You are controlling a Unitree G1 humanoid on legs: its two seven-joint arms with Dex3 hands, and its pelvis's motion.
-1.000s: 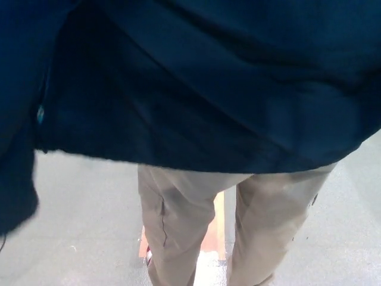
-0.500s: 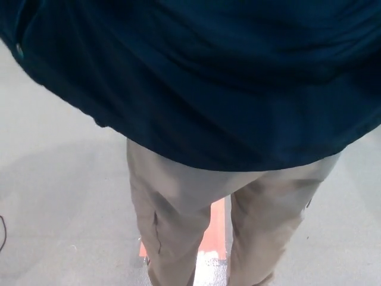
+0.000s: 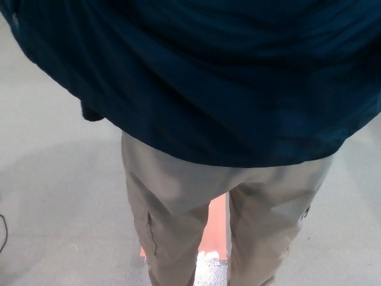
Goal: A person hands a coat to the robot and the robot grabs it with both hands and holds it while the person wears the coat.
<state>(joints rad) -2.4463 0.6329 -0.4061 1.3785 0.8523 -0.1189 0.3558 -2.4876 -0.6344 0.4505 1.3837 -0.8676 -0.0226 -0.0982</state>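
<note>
- Filling the upper half of the head view, the dark navy coat (image 3: 226, 77) is seen draped over the person's back, with its hem curving from the upper left down to the middle and up again at the right edge.
- Compared with a second ago, the coat's left flap, which then hung down along the picture's left edge, is no longer seen there; the left border has been drawn up and inward, and bare floor is now shown in its place.
- Since half a second ago the hem has risen a little further, so that more of the trousers is uncovered.
- A small pale button or snap (image 3: 14, 22) is glimpsed at the coat's upper-left edge; it is blurred.
- Neither robot hand is shown in the view, so it cannot be told whether the fingers are apart, together or clamped on the cloth.
- Below the hem, the person's beige trousers (image 3: 172, 196) are seen, both legs standing slightly apart.
- Between the legs an orange strip (image 3: 218, 229) on the floor is visible, with a whitish patch at its lower end.
- The grey floor (image 3: 53, 202) lies open to the left of the legs and, more narrowly, to the right.
- A thin dark cable (image 3: 3, 232) is seen at the left edge.
</note>
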